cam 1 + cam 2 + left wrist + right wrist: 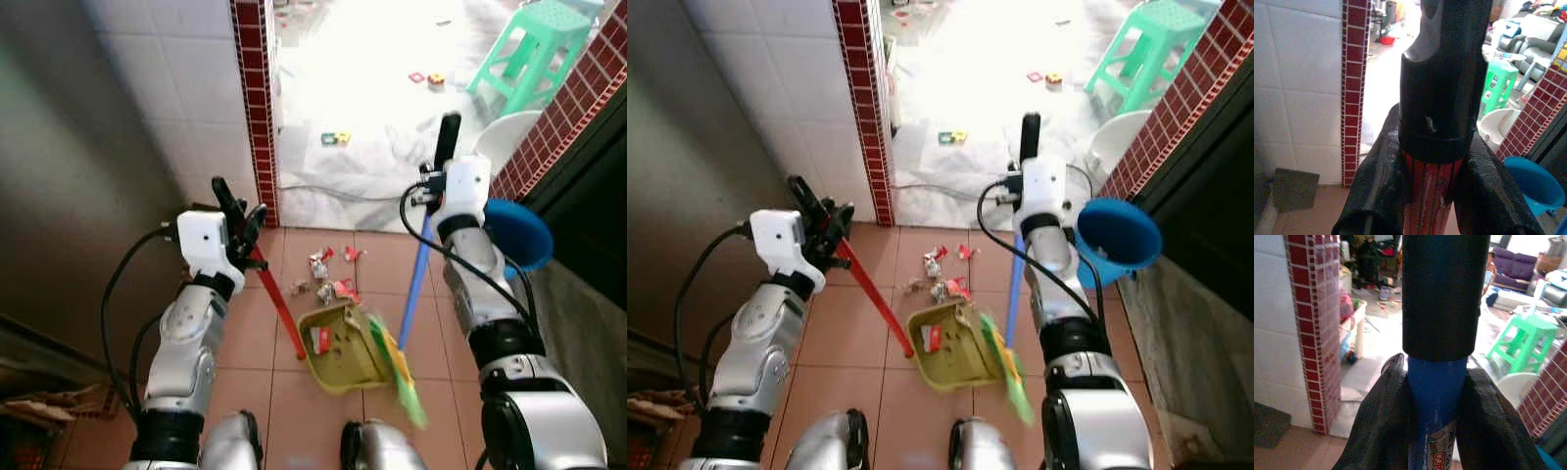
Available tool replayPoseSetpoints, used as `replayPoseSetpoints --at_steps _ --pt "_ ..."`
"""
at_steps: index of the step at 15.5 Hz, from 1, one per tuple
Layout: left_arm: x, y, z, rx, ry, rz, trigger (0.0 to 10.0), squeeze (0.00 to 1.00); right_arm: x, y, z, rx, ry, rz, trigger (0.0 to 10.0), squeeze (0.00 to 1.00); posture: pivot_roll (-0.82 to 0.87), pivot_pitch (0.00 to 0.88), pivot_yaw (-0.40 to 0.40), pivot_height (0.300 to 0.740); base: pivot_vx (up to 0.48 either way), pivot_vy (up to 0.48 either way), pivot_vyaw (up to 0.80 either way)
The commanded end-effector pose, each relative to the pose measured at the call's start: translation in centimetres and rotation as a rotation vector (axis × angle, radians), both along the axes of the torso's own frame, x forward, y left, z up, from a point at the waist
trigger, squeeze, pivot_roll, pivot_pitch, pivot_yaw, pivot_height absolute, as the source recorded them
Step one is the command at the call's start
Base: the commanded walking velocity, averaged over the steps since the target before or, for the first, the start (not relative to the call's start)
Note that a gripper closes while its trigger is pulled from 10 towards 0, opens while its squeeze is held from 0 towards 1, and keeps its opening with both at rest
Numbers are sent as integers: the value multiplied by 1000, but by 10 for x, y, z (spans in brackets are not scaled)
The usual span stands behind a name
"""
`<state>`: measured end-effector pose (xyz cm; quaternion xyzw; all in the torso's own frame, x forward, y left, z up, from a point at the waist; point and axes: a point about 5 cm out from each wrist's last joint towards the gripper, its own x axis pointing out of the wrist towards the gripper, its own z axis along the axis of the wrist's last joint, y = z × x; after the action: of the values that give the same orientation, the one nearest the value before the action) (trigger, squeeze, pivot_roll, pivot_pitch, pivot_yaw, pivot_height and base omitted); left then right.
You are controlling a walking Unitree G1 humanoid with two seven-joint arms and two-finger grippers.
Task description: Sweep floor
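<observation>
Terracotta tile floor [255,343] at a doorway beside a red brick pillar [257,108], with a bright room beyond. My left gripper [240,227] is clamped on the red handle [279,299] of a yellow dustpan [343,348], which rests on the tiles between my arms. My right gripper [431,201] is clamped on the blue handle of a broom [414,284]; its green bristles [402,377] lie against the dustpan's right edge. Paper scraps [328,279] sit on the floor just beyond the dustpan, and one lies inside it. A blue basin [519,233] and green stool [534,54] stand to my right.
</observation>
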<state>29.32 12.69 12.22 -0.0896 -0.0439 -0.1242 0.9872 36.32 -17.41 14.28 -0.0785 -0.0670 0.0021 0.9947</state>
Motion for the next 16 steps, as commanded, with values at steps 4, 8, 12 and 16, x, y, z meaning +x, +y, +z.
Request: replayPoseSetpoints --at_steps 4,8,12,16 --pt "-3 -4 14 20 -53 -15 10000 0 -4 -7 -5 20 -4 -56 10000 0 -63 50 -20 740 0 0 0" --pt "0 -11 31 -192 -52 -43 10000 0 -5 7 -11 66 9 -25 10000 0 -64 33 -19 740 0 0 -469" --pt "3 -10 35 -158 -65 -78 10000 0 -2 0 -5 19 -10 -59 10000 0 -68 33 -25 740 0 0 0" --pt "-2 -14 21 -113 -13 -115 10000 0 5 -5 15 -58 -103 -60 10000 0 -70 34 -28 740 0 0 0"
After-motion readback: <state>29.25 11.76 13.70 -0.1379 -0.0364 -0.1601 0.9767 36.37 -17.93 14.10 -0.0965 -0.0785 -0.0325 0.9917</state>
